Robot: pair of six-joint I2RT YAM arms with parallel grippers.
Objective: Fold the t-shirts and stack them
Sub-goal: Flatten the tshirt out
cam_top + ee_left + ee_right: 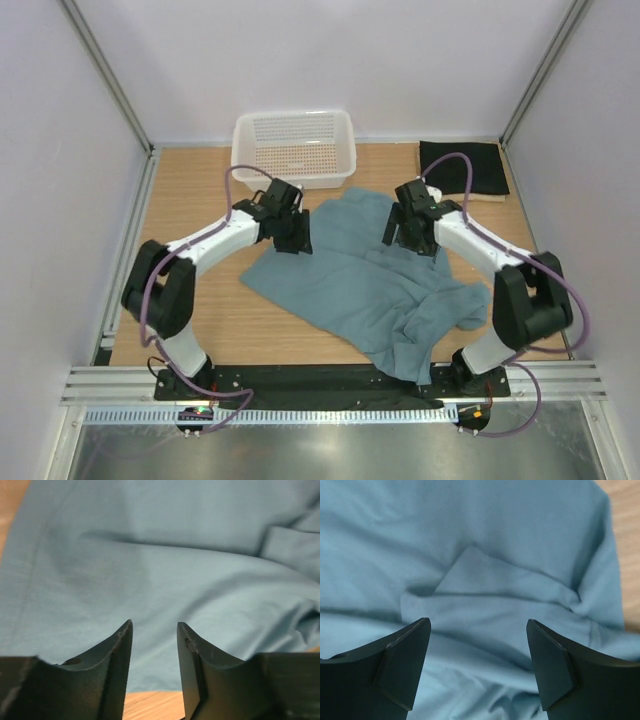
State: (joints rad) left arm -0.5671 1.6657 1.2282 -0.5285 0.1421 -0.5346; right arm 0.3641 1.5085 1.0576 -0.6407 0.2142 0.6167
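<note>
Wooden table (200, 200) carries the rumpled teal t-shirt (370, 280) mid-frame, left gripper (154, 625) narrowly parted, right gripper (477, 622) gaping wide above it.

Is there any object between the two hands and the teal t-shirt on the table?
Nothing visible is in the way. The left hand and the right hand are both directly over the teal t-shirt with jaws open. Each wrist view shows mostly the shirt's cloth beyond the fingers.

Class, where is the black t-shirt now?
Top view: the black t-shirt lies folded at the table's far right corner, right of the white basket, on a cream shirt.
</note>
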